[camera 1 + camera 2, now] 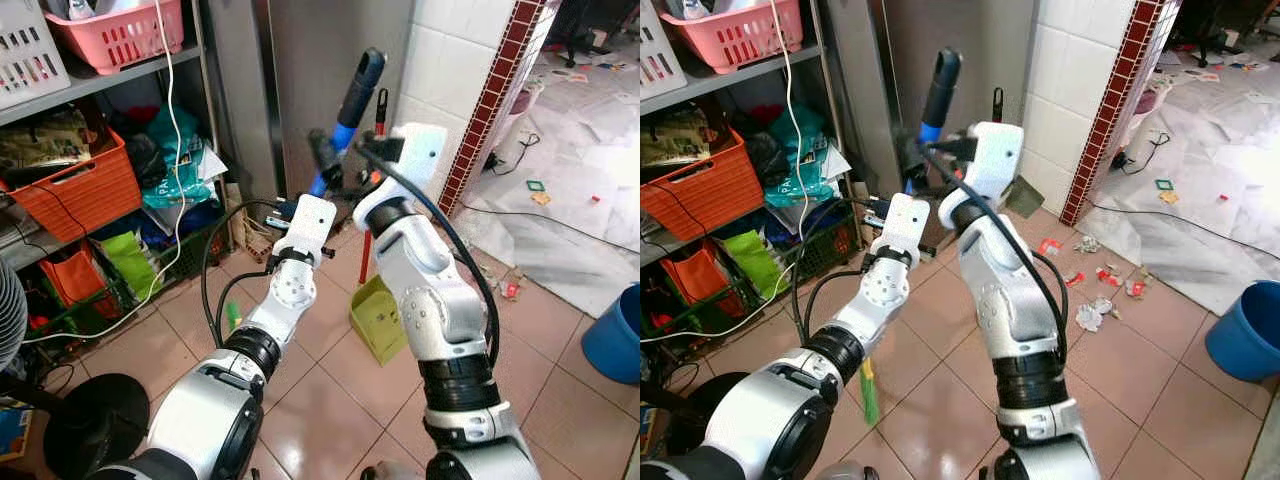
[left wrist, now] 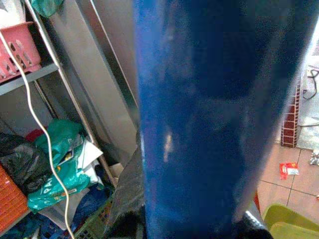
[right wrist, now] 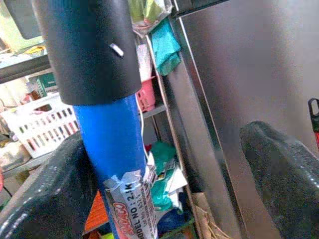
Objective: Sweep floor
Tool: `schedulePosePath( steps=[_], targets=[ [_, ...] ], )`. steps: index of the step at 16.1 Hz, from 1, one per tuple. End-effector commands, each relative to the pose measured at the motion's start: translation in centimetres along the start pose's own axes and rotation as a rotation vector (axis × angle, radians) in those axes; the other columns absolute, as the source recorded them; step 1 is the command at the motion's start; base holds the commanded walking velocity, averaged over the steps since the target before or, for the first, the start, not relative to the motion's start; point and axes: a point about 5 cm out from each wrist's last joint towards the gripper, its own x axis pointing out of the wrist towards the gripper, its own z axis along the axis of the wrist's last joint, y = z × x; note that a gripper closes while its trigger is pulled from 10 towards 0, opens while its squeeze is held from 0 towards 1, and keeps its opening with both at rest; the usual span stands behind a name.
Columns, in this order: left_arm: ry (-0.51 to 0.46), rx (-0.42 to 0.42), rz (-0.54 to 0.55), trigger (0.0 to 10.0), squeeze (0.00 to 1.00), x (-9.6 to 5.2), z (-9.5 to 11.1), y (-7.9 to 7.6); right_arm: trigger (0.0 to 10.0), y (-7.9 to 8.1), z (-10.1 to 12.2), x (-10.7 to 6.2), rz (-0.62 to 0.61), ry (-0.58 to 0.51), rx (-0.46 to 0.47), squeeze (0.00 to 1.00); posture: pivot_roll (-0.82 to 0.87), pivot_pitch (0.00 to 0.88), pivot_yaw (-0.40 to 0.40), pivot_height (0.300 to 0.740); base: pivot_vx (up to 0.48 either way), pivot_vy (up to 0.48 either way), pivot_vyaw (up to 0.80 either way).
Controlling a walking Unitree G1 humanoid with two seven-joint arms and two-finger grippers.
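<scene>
Litter (image 1: 1095, 300) on tiled floor (image 1: 1160, 390) beside white-tiled wall (image 1: 1070, 90).

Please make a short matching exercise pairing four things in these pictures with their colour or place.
Things:
1. broom handle
2. dustpan
3. bucket
4. orange crate

Descriptions:
A. yellow-green, on the tiled floor between the two arms
B. on the shelf unit to the robot's left
C. blue with a black top, held up by the left end effector
D. blue, on the floor at the far right

Pairs: 1-C, 2-A, 3-D, 4-B

The left end effector grips the handle and the right end effector is open around it.
</scene>
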Motion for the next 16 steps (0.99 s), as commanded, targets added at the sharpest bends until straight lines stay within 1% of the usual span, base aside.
schedulePosePath(
  steps=[1,2,3,4,5,6,9,10,11,14,16],
  targets=[
    [-0.046,0.022,-0.004,4.6,0.0,0.3,0.9,0.0,4.4,2.6,1.3,1.6,0.033,-0.075,0.067,0.0,-0.16,0.0,0.027,0.74,0.0,0.0,0.0],
    [-0.047,0.022,-0.004,4.7,0.0,0.3,0.9,-0.1,3.7,2.7,1.4,1.8,0.03,-0.086,0.069,0.0,-0.15,0.0,0.026,0.74,0.0,0.0,0.0],
    [-0.046,0.02,-0.005,4.7,0.0,0.3,0.9,-0.1,6.3,2.9,1.7,2.1,0.028,-0.109,0.069,0.0,-0.16,0.0,0.026,0.74,0.0,0.0,0.0],
    [-0.046,0.02,-0.005,4.7,0.0,0.3,0.8,-0.2,9.4,2.9,1.8,2.2,0.027,-0.115,0.068,0.0,-0.16,0.0,0.026,0.74,0.0,0.0,0.0],
    [-0.045,0.021,-0.008,4.7,0.0,0.2,0.8,-0.3,10.0,3.0,2.0,2.5,0.022,-0.129,0.065,0.0,-0.16,0.0,0.026,0.74,0.0,0.0,0.0],
    [-0.044,0.022,-0.012,4.8,0.0,0.1,0.7,-0.4,10.0,3.1,2.4,2.8,0.015,-0.145,0.073,0.0,-0.16,0.0,0.028,0.74,0.0,0.0,0.0],
    [-0.043,0.024,-0.015,5.0,0.0,0.1,0.7,-0.5,10.0,3.4,2.6,3.1,0.023,-0.155,0.085,0.0,-0.16,0.0,0.028,0.74,0.0,0.0,0.0],
    [-0.041,0.024,-0.017,5.2,0.0,0.1,0.7,-0.5,9.2,3.7,2.7,3.0,0.03,-0.157,0.089,0.0,-0.16,0.0,0.026,0.74,0.0,0.0,0.0],
    [-0.04,0.023,-0.016,5.5,0.0,0.1,0.7,-0.5,0.0,4.0,2.9,3.0,0.035,-0.158,0.094,0.0,-0.16,0.0,0.026,0.74,0.0,0.0,0.0],
    [-0.037,0.026,-0.011,6.4,0.0,0.1,0.6,-0.5,0.0,4.6,3.0,2.8,0.043,-0.153,0.098,0.0,-0.16,0.0,0.025,0.74,0.0,0.0,0.0],
    [-0.031,0.03,-0.008,6.7,0.0,0.1,0.5,-0.5,0.0,4.9,3.3,2.7,0.046,-0.158,0.097,0.0,-0.17,0.0,0.024,0.74,0.0,0.0,0.0]
  ],
)
